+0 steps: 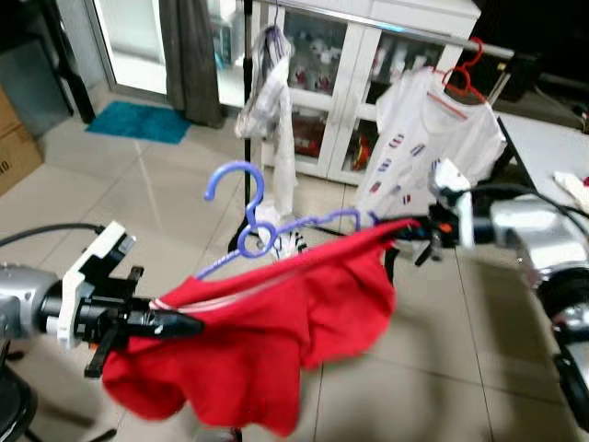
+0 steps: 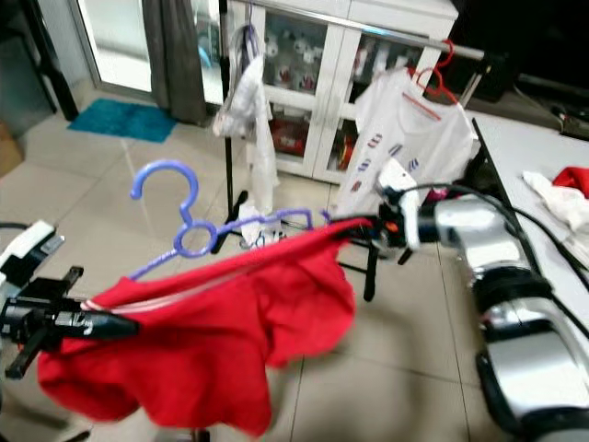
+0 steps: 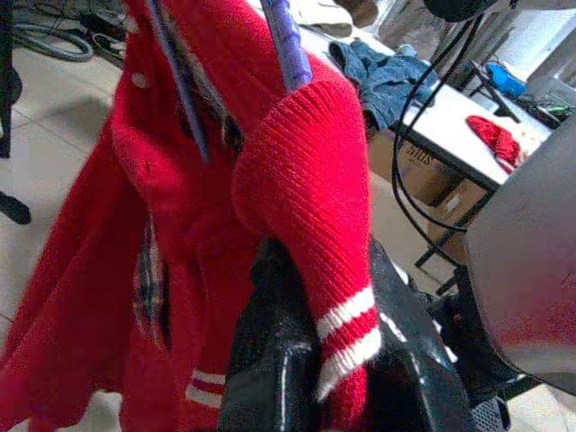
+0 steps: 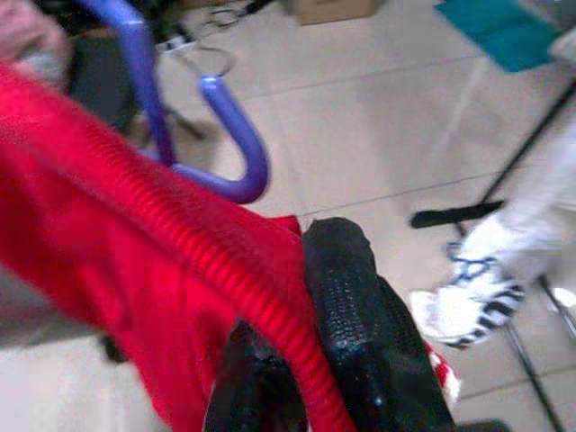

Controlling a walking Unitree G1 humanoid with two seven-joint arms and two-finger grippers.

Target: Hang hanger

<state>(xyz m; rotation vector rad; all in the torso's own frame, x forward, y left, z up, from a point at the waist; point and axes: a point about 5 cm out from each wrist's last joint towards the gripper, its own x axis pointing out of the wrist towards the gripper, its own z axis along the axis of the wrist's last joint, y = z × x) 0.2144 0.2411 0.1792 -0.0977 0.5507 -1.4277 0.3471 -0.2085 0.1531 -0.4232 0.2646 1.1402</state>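
A red knitted sweater (image 1: 258, 341) hangs stretched between my two grippers on a purple plastic hanger (image 1: 241, 198), whose hook sticks up above it. My left gripper (image 1: 175, 323) is shut on the sweater's striped collar (image 3: 346, 337) at the lower left. My right gripper (image 1: 402, 230) is shut on the other red shoulder edge (image 4: 270, 315), next to the hanger's end (image 4: 236, 148). A clothes rail (image 1: 386, 23) stands behind, carrying a white T-shirt on a red hanger (image 1: 465, 74).
A striped garment (image 1: 267, 101) hangs at the rail's left end. White glass-door cabinets (image 1: 345, 83) back it. A white table (image 2: 543, 175) with clothes lies to the right. Tiled floor (image 1: 138, 198) lies ahead, with a teal mat (image 1: 138, 122) far left.
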